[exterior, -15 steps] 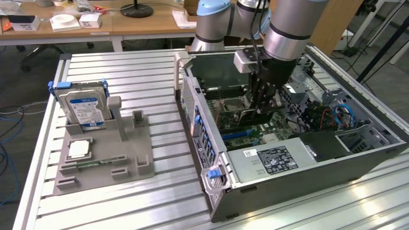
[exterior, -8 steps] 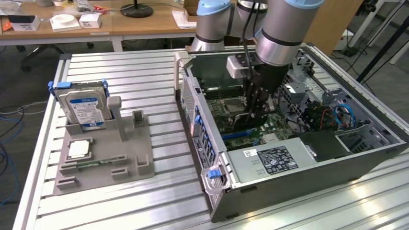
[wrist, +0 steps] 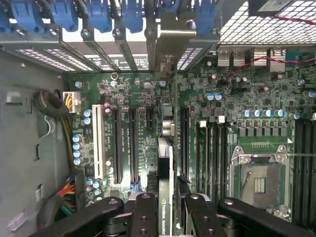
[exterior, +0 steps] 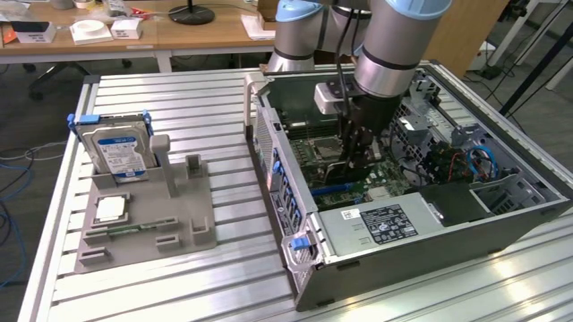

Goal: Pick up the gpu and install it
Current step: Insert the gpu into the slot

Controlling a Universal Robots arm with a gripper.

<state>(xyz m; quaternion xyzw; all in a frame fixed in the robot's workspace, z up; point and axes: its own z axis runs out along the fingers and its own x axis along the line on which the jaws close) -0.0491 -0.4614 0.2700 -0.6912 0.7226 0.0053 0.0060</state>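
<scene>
A: Start with the room, then the surface.

B: An office or lab, with a pale wooden desk (exterior: pixel 117 33) behind the rig carrying small white boxes. The work surface is a ribbed aluminium table (exterior: pixel 179 94). On it lies an open dark-grey computer case (exterior: pixel 403 221), and well apart, toward the exterior view's left, a grey plastic parts holder (exterior: pixel 143 221) with a blue-labelled silver hard drive (exterior: pixel 121 154) standing in it.

A: Which step is in hand?

B: Installing, I'd judge. The black two-fingered gripper (wrist: pixel 165 207) is down inside the case, its fingers (wrist: pixel 143 210) pinching the thin black graphics card (wrist: pixel 165 163) edge-on over the green motherboard (wrist: pixel 237 113).

A: Where exactly is the card?

B: Between the long black expansion slots, its silver end bracket (wrist: pixel 170 39) up at the case's rear openings. Whether it's fully seated I can't tell.

A: What does the next move call for?

B: Probably a straight, even push, keeping the card's edge aligned with its slot.
</scene>
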